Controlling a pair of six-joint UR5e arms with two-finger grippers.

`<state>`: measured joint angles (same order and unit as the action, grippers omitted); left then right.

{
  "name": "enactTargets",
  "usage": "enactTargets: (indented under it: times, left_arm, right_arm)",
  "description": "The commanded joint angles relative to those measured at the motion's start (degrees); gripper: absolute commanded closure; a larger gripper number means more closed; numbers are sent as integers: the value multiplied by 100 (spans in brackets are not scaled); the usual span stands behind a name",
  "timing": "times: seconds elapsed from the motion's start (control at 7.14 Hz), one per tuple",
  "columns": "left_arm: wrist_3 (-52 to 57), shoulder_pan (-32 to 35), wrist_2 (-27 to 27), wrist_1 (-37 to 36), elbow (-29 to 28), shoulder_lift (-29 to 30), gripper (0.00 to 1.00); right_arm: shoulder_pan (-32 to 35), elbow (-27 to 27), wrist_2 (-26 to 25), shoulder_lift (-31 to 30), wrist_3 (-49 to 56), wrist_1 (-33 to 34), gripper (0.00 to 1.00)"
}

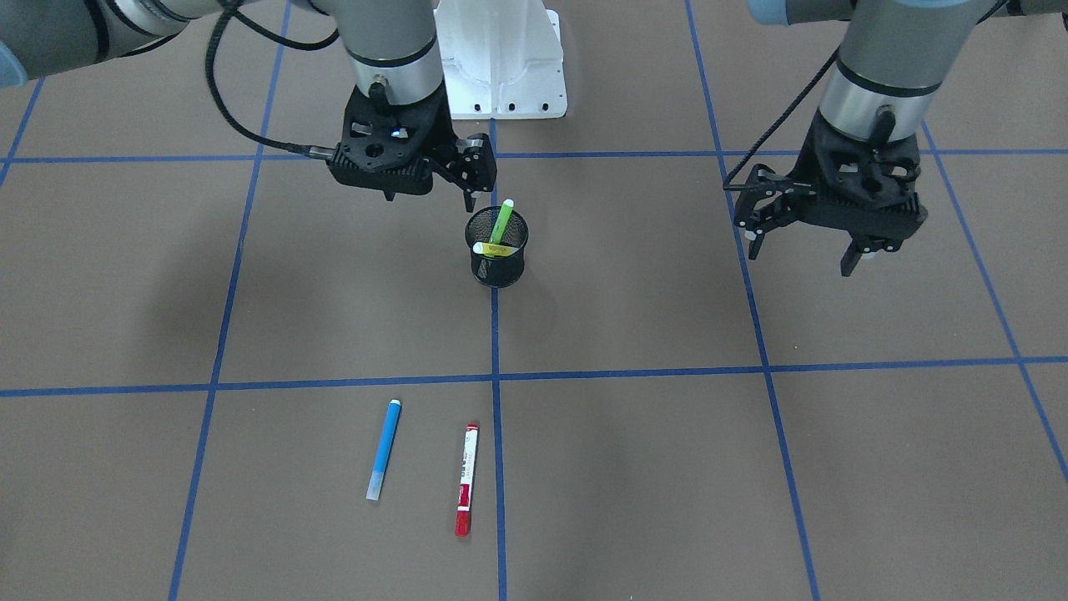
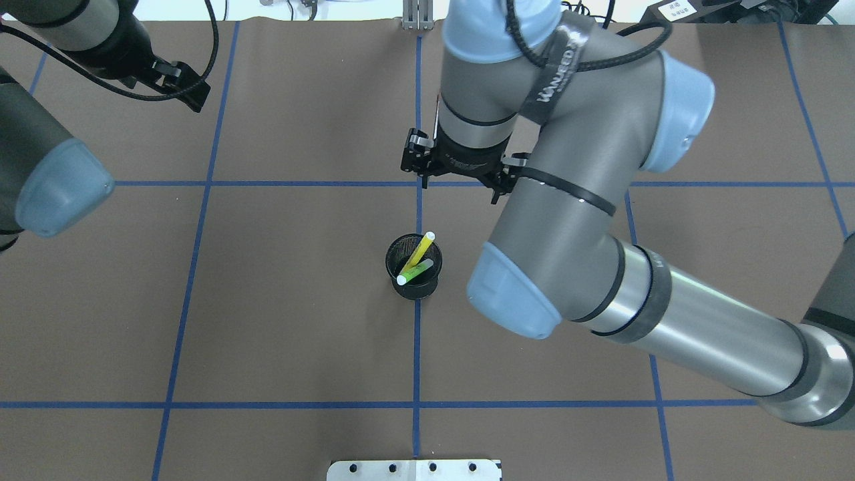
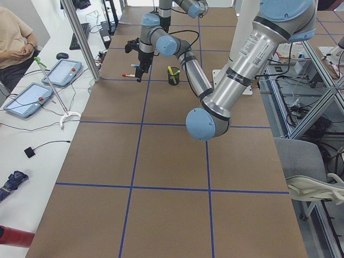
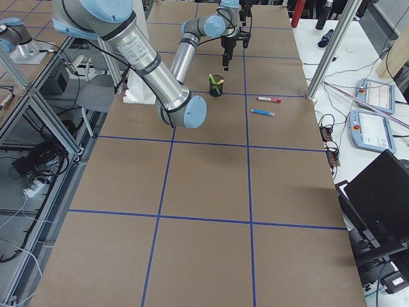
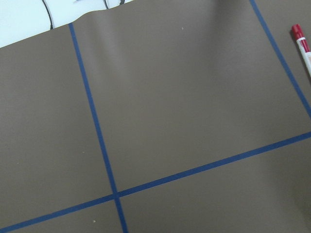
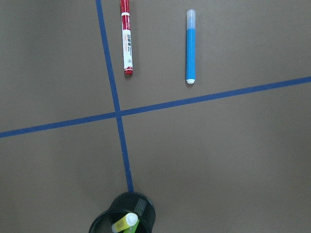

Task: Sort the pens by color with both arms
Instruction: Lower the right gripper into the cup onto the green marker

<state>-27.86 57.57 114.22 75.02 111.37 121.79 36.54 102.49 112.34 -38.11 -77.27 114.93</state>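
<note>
A blue pen (image 1: 384, 451) and a white pen with red ends (image 1: 466, 480) lie side by side on the brown table, apart from both grippers. They also show in the right wrist view, the red-ended pen (image 6: 127, 41) and the blue pen (image 6: 191, 48). A green pen (image 1: 503, 219) and a yellow pen (image 1: 492, 249) stand tilted in a black mesh cup (image 1: 497, 265). My right gripper (image 1: 430, 200) hangs open and empty high up in front of the cup, on the pens' side. My left gripper (image 1: 801, 250) hangs open and empty, far off to the cup's side.
Blue tape lines divide the table into squares. The white pedestal base (image 1: 501, 58) stands behind the cup. The right arm's elbow (image 2: 514, 294) hangs close beside the cup in the overhead view. A tip of the red-ended pen (image 5: 302, 46) shows in the left wrist view.
</note>
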Motion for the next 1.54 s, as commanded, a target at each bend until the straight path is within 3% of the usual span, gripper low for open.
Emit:
enactTargets:
  times: [0.0, 0.14, 0.42, 0.56, 0.7, 0.84, 1.12, 1.4]
  left_arm:
    - [167, 123, 22, 30, 7, -68, 1]
    - [167, 123, 22, 39, 33, -68, 1]
    - [167, 141, -14, 48, 42, -59, 1]
    - [167, 175, -14, 48, 86, -42, 1]
    - [167, 167, -14, 48, 86, -24, 1]
    - [167, 167, -14, 56, 86, -7, 1]
    - [141, 167, -22, 109, 86, -6, 1]
    - [123, 158, -22, 109, 95, -6, 1]
  right_arm:
    - [-261, -1015, -11, 531, -227, 82, 1]
    - [-288, -1317, 172, 611, -149, 82, 1]
    - [-524, -1399, 357, 568, 360, 56, 2]
    - [-612, -1416, 376, 559, 362, 21, 10]
    - [-683, -1416, 376, 515, 362, -31, 27]
    - [-745, -1434, 454, 436, 362, -276, 35]
    - [-789, -1739, 508, 400, 310, -750, 44]
    - [-798, -1882, 604, 418, 265, -946, 45]
